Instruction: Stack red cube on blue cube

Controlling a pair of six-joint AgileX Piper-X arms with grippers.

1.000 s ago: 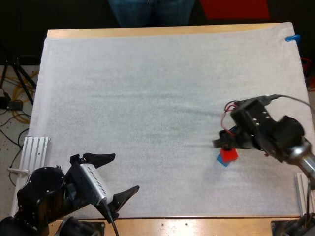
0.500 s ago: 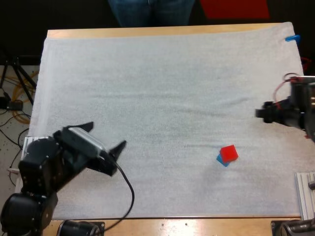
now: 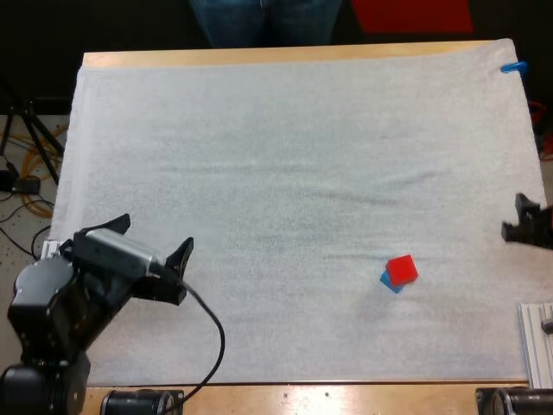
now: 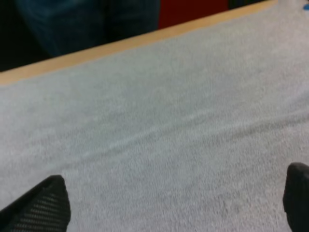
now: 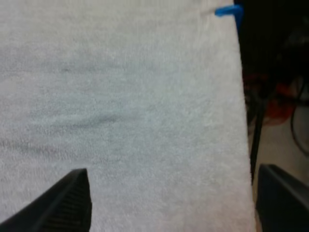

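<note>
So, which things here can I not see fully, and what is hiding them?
The blue cube: high view, mostly under the red cube; only a corner shows.
The right pincer: high view, cut off by the right edge.
The person: high view, top edge leaves only legs.

Right claw (image 3: 516,216) withdrawn from red cube (image 3: 401,269) to mat (image 3: 285,156) right edge; left claw (image 3: 154,235) shifted forward, leftward.
</note>
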